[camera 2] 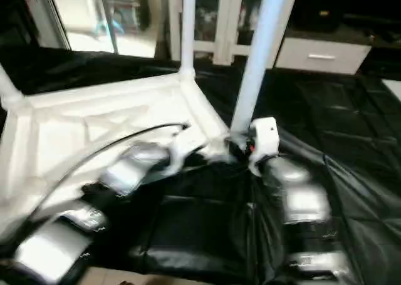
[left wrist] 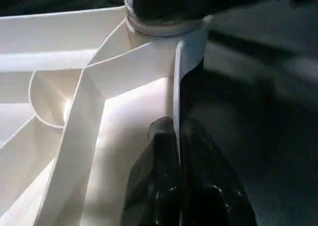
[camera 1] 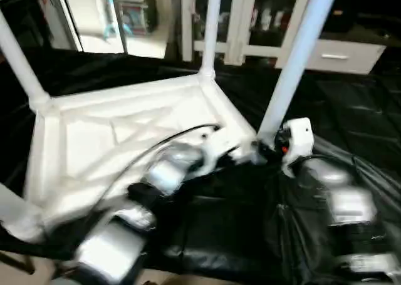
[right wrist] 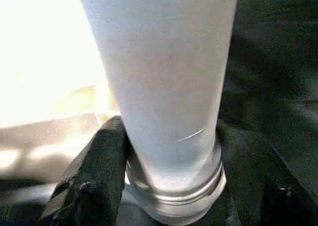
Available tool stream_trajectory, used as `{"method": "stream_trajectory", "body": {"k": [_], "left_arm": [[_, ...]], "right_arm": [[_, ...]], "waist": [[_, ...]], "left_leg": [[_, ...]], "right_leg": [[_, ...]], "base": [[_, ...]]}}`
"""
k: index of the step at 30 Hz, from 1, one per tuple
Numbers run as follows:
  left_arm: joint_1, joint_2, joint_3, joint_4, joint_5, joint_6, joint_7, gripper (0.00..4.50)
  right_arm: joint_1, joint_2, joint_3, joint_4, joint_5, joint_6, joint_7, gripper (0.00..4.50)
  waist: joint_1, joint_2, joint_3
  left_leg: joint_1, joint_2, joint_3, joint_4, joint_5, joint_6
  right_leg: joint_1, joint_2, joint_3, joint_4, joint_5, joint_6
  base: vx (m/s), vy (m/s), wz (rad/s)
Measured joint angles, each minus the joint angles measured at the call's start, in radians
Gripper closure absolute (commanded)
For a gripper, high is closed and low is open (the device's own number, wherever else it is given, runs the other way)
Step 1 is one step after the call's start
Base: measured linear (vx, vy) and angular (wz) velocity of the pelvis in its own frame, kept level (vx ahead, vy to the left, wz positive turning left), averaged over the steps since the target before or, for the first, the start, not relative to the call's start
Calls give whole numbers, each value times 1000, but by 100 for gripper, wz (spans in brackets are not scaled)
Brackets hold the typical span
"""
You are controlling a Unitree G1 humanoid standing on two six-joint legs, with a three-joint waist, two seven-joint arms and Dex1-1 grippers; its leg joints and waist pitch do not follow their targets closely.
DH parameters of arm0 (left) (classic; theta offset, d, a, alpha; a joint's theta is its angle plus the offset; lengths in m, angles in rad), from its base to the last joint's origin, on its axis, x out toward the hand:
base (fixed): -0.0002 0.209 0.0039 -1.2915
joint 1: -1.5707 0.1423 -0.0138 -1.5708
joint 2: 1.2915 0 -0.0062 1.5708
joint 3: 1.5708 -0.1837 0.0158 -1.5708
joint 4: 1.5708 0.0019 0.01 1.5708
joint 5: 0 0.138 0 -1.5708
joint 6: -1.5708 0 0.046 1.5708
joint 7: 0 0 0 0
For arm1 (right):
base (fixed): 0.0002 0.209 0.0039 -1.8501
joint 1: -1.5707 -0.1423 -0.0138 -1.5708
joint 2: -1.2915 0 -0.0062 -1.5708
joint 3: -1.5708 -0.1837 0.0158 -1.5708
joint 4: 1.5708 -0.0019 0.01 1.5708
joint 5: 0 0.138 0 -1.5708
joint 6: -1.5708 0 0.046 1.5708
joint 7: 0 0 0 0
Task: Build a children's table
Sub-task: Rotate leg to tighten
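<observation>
Head view: black sheet (camera 1: 351, 109) covers the work surface. On it lies the children's table (camera 1: 125, 141), upside down, ribbed X-braced underside up, filling the 9 to 12 o'clock part of the scene. Legs stand in its corner sockets; the near-right leg (camera 1: 294, 59) rises toward 1 o'clock. White glass-door cabinet (camera 1: 250, 15) at 12 o'clock, behind. My right gripper (right wrist: 171, 186) sits at that leg's base, fingers (right wrist: 94, 171) either side of the tube, jaws clamped on it just above the socket. My left gripper (left wrist: 179, 151) pinches the table's thin rim wall, jaws nearly together on it.
</observation>
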Motion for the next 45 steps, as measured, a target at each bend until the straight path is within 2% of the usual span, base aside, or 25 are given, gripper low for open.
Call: {"method": "stream_trajectory", "body": {"k": [4,6,15,16,18,21,24,26,27,30,34,38,39,41,44,45], "left_arm": [[-24,-34,1,38,4,-3,43,450],[-32,-36,2,53,6,-10,45,450],[-45,-39,-9,105,22,-80,45,450],[-46,-39,-14,110,23,-96,42,450],[-52,-36,-21,127,32,-126,40,450],[-75,4,-14,171,42,-172,56,450],[-91,13,-12,207,51,-224,58,450],[-99,11,-12,224,51,-239,58,450],[-103,9,-12,233,52,-247,57,450],[-117,-3,-12,269,53,-286,47,450],[-130,-6,-11,307,53,-332,32,450],[-140,-15,-8,338,62,-362,42,450],[-143,-19,2,346,61,-361,37,422],[-148,-21,18,355,58,-357,26,393],[-147,-31,64,356,4,-355,6,393],[-148,-37,91,346,-27,-355,3,355]], "right_arm": [[15,20,30,-41,-69,-13,-82,221],[20,20,36,-52,-71,-9,-102,235],[40,14,35,-80,-81,-8,-104,238],[53,4,36,-101,-80,-3,-94,185],[84,-19,40,-151,-77,18,-79,172],[156,-18,79,-203,-72,50,-49,156],[210,-27,81,-220,-77,82,-51,127],[214,-29,81,-247,-79,88,-52,118],[214,-29,81,-271,-80,95,-53,95],[229,-35,81,-324,-78,106,-52,85],[254,-44,80,-332,-72,126,-48,44],[266,-51,86,-359,-73,145,-41,44],[266,-51,89,-366,-73,147,-40,43],[266,-51,94,-369,-74,148,-40,42],[269,-52,97,-369,-74,154,-38,42],[269,-53,98,-369,-74,157,-34,42]], "waist": [[7,2,-1],[12,2,-1],[20,6,-2],[22,6,-2],[26,7,-1],[10,4,0],[4,11,2],[4,14,2],[5,14,2],[11,16,2],[15,20,2],[18,21,2],[18,21,1],[18,21,1],[21,19,3],[20,18,3]], "left_leg": [[-1,0,0,-3,0,0],[-1,0,0,-5,0,0],[0,0,0,-6,0,0],[0,0,0,-6,0,0],[0,0,0,-7,0,0],[-1,1,-1,-7,0,0],[-5,1,-2,-7,0,0],[-7,1,-2,-7,0,0],[-7,1,-2,-7,0,0],[-8,1,-2,-7,0,0],[-8,1,-2,-7,-1,1],[-8,1,-2,-7,0,1],[-9,0,-1,-7,0,1],[-9,0,-1,-7,0,1],[-11,0,-1,-7,-1,2],[-12,0,-1,-7,0,4]], "right_leg": [[0,0,-1,-5,1,-1],[1,0,-1,-6,1,-1],[2,0,-1,-6,0,0],[2,0,-1,-6,0,0],[2,0,-1,-6,0,1],[0,2,-1,-6,0,1],[-2,2,-2,-8,1,0],[-3,2,-2,-9,1,0],[-3,2,-2,-9,1,0],[-3,2,-3,-11,1,0],[-3,1,-3,-11,1,-1],[-3,1,-3,-11,1,-1],[-3,1,-3,-11,1,-1],[-3,0,-3,-11,1,0],[-5,0,-3,-12,1,-1],[-5,0,-3,-12,1,-1]], "base": [[0,0,0],[0,0,0],[0,0,0],[0,0,0],[0,0,0],[0,0,0],[0,0,0],[0,0,0],[0,0,0],[0,0,0],[0,0,0],[0,0,0],[0,0,0],[0,0,0],[0,0,0],[0,0,0]]}}
